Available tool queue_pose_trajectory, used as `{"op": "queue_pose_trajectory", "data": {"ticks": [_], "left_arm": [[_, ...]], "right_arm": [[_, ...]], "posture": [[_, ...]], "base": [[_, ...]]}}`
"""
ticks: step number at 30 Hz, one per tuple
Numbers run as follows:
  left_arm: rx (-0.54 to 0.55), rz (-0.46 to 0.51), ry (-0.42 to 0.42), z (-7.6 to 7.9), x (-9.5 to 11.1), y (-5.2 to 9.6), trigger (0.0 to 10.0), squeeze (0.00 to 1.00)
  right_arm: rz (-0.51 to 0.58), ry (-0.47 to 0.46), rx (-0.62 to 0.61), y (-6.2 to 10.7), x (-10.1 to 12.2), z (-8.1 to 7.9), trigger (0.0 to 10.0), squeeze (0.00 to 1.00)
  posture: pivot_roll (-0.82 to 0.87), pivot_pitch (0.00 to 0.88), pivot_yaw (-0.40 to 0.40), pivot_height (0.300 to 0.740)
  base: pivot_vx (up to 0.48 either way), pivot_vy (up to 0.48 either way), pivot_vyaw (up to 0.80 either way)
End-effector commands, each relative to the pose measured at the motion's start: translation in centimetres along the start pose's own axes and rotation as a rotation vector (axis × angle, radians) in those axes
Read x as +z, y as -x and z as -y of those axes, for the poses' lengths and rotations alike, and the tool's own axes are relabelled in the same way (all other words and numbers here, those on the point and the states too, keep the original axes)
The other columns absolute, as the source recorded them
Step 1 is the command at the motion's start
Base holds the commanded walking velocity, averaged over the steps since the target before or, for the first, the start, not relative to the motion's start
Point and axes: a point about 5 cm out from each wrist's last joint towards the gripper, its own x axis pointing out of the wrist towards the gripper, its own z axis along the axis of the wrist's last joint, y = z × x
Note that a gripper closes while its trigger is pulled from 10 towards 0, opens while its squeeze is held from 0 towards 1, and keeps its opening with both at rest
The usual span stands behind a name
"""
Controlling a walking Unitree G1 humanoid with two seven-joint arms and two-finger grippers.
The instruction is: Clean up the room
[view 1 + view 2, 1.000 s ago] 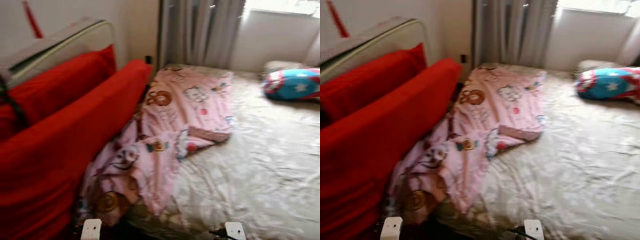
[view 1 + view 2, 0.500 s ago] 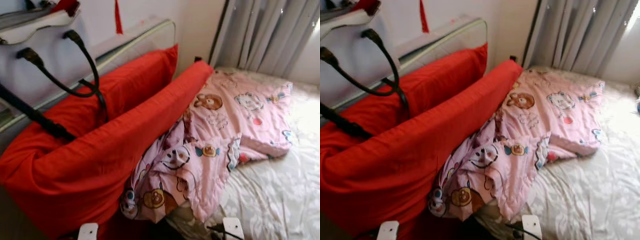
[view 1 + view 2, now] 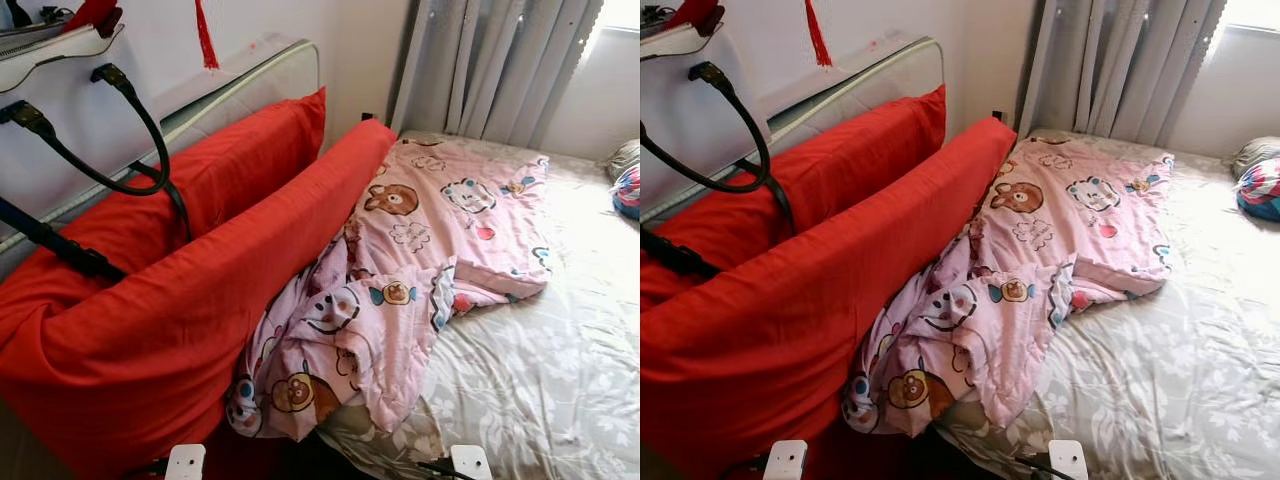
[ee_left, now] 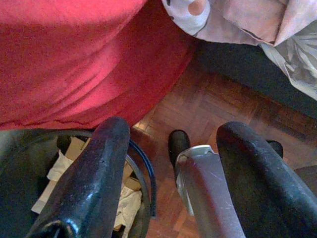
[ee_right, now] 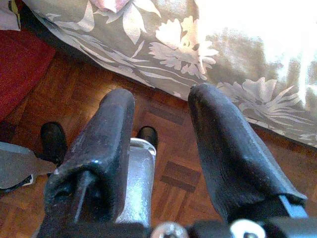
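From my head cameras, going left to right, I first see a white handbag (image 3: pixel 60 45) on the wall with black handles (image 3: pixel 130 140) looping down from it, and a red tassel (image 3: pixel 205 35) hanging beside it. Below stands the headboard (image 3: pixel 250 80), with one long red cushion, folded double, leaning against it. Just right of the cushion a pink cartoon-print blanket (image 3: pixel 420 250) lies crumpled along the bed, its near end spilling over the mattress edge. Further right is the bare floral sheet (image 3: pixel 540 370), grey curtains (image 3: pixel 490 65) behind it, and at the far right edge a blue and red pillow (image 3: pixel 1262 190), which the right eye shows more fully than the left.

My wrist cameras add what the head views do not: the floor. The left gripper (image 4: pixel 171 163) hangs low with its fingers spread apart and nothing between them; under it I see parquet (image 4: pixel 218 104), a bin (image 4: pixel 99 198) holding crumpled paper, the red cushion's underside and the blanket's hanging corner. The right gripper (image 5: pixel 161 148) also hangs with fingers parted and empty, over parquet beside the sheet's draped edge (image 5: pixel 208 54). Both wrist views catch my silver legs and black feet.
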Motion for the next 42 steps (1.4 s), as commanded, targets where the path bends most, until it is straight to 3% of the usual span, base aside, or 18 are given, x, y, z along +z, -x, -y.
{"op": "queue_pose_trajectory", "data": {"ticks": [1, 14, 23, 35, 36, 37, 41, 42], "left_arm": [[0.008, -0.011, -0.002, -0.2, -0.2, 0.1, 10.0, 0.0], [0.01, 0.022, -0.01, -0.7, 1.4, -0.3, 10.0, 0.0], [-0.005, 0.073, 0.017, -0.3, 2.6, -0.5, 10.0, 0.0], [-0.098, 0.216, 0.096, 1.3, 4.9, -0.7, 10.0, 0.0], [-0.102, 0.241, 0.111, 1.5, 5.3, -0.7, 10.0, 0.0], [-0.099, 0.253, 0.12, 1.6, 5.5, -0.7, 10.0, 0.0], [-0.081, 0.3, 0.151, 1.5, 6.0, -0.7, 10.0, 0.0], [-0.086, 0.336, 0.148, 1.7, 6.9, -0.7, 10.0, 0.0]], "right_arm": [[0.023, 0.005, -0.002, 0.0, 0.3, 0.1, 10.0, 0.0], [0.07, -0.04, -0.017, -0.4, 1.7, -0.5, 10.0, 0.0], [0.097, -0.093, -0.032, -0.6, 2.7, -0.4, 10.0, 0.0], [0.264, -0.227, -0.11, -0.5, 5.0, 0.8, 10.0, 0.0], [0.387, -0.216, -0.103, -0.5, 8.5, 1.5, 10.0, 0.0], [0.435, -0.208, -0.097, -0.4, 10.0, 1.7, 10.0, 0.0], [0.502, -0.197, -0.067, -0.3, 11.4, 1.6, 10.0, 0.0], [0.516, -0.2, -0.06, -0.2, 11.6, 1.5, 10.0, 0.0]], "posture": [[-0.01, 0.0, -0.02, 0.74], [0.0, 0.0, 0.013, 0.74], [-0.02, 0.0, 0.001, 0.74], [-0.08, 0.0, -0.027, 0.74], [-0.08, 0.0, -0.046, 0.74], [-0.08, 0.0, -0.049, 0.74], [-0.07, 0.0, -0.053, 0.74], [-0.07, 0.0, -0.051, 0.74]], "base": [[0.0, 0.0, 0.8], [0.0, 0.0, 0.8], [0.0, 0.0, 0.0], [0.0, 0.0, 0.0], [0.0, 0.0, 0.0], [0.0, 0.0, 0.0], [0.0, 0.0, 0.0], [0.0, 0.0, 0.0]]}}
